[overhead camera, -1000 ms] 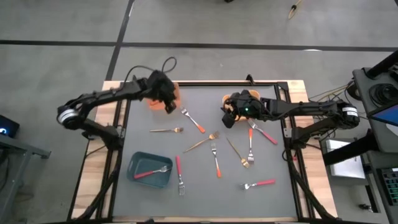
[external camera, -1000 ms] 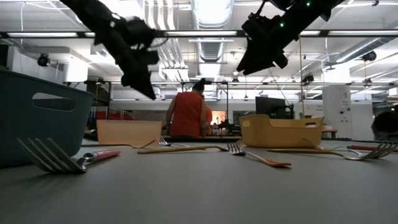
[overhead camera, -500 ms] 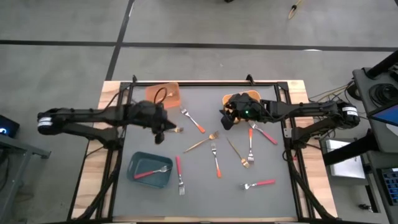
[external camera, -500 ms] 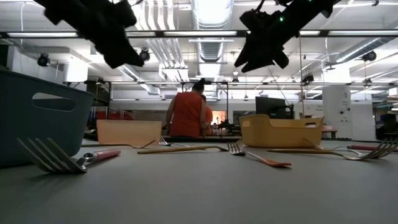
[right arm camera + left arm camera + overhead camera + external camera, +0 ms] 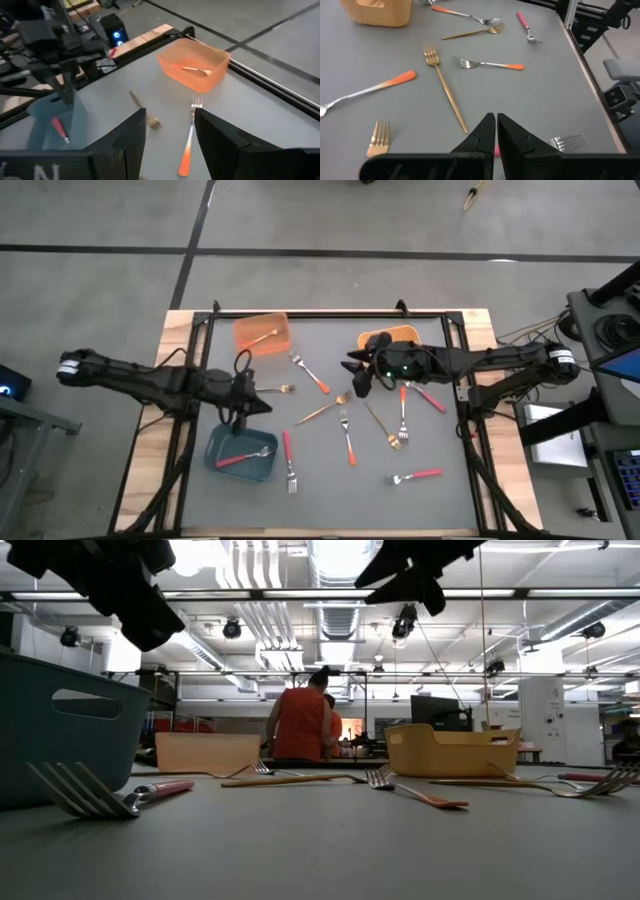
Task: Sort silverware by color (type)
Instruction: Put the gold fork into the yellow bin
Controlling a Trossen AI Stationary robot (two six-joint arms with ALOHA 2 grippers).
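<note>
**Two dark arms, black from base to fingertip**

Both arms are slender and black, built of narrow tubular links joined by rounded joint housings. The left arm [image 5: 150,377] carries a pale grey-white band at its elbow, at 9 o'clock of the high view; the right arm [image 5: 490,358] has a matching light band at 3 o'clock. A thin black cable loops above the left wrist. Small green lights glow on the right wrist housing. The left gripper [image 5: 496,131] ends in two matte black tapering fingers; the right gripper [image 5: 170,131] has the same tapering black fingers.
</note>
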